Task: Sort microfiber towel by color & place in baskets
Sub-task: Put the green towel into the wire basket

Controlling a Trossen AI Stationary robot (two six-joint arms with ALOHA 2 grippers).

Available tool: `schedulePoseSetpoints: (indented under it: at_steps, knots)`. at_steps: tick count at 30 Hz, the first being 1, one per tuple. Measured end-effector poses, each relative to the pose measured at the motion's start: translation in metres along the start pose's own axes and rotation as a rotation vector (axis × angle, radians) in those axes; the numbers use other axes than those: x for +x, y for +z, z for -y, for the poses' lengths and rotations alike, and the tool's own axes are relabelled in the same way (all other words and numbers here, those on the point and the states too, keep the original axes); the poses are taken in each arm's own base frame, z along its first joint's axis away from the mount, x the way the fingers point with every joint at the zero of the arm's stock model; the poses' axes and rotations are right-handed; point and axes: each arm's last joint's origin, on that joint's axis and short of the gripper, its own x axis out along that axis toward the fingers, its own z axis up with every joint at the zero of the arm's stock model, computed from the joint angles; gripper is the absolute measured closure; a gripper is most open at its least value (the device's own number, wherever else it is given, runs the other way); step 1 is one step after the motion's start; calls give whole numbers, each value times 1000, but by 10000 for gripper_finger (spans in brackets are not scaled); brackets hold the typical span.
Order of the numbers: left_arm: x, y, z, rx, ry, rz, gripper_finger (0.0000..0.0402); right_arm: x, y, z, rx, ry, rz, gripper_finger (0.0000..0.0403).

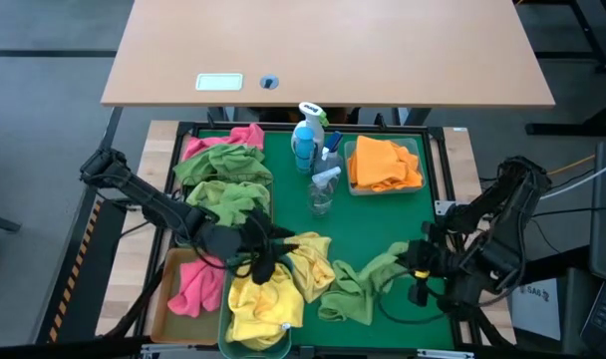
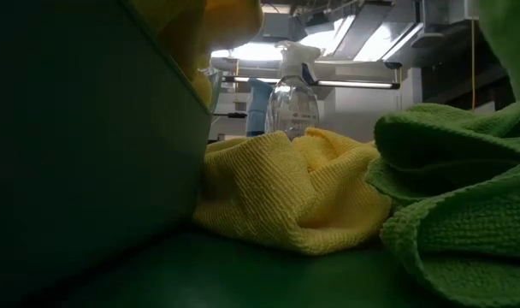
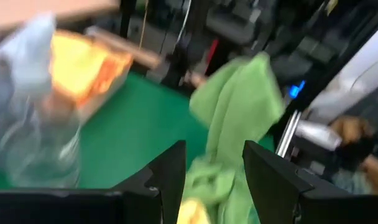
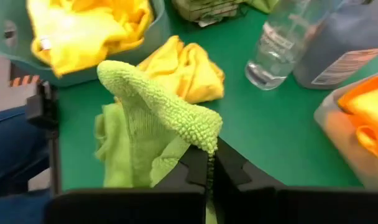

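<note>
The right gripper (image 4: 209,163) has its fingers pressed together on a fold of the green towel (image 1: 368,282), pinching it at the edge so the cloth peaks above the fingers in the right wrist view and the rest drapes down onto the green tray (image 1: 393,214); that grip near one corner looks chosen so the towel can be lifted free without dragging its neighbour; from the tray's centre this towel lies at about 5 o'clock, with the gripper just beyond it toward 4 o'clock. The left gripper (image 1: 255,249) hangs at about 7 o'clock over the loose yellow towel (image 1: 311,261), its fingers spread with nothing between them, probably poised to take the green towel from the right gripper next; the teal basket (image 1: 226,317) right beside it at 7 o'clock already holds yellow cloth, so the yellow towel's drop would be short. An amber-tan basket (image 1: 163,299) at 8 o'clock holds pink cloth; a clear basket (image 1: 355,187) at 1 o'clock holds orange; green towels are heaped at 10 o'clock, likely the green towel's destination, well across the tray. Spray bottles (image 1: 321,187) stand near the middle toward 12 o'clock, an obstacle to any carry across.
</note>
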Motion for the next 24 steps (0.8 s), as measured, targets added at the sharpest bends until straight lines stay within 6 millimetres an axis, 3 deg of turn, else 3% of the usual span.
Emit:
schedulePoseSetpoints:
  at_steps: [10, 24]
  knots:
    - [39, 14, 10, 128, -226, 255, 248, 25, 32, 12, -121, -53, 46, 402]
    - [79, -5, -2, 211, -171, 280, 248, 44, 78, 15, -253, 31, 213, 402]
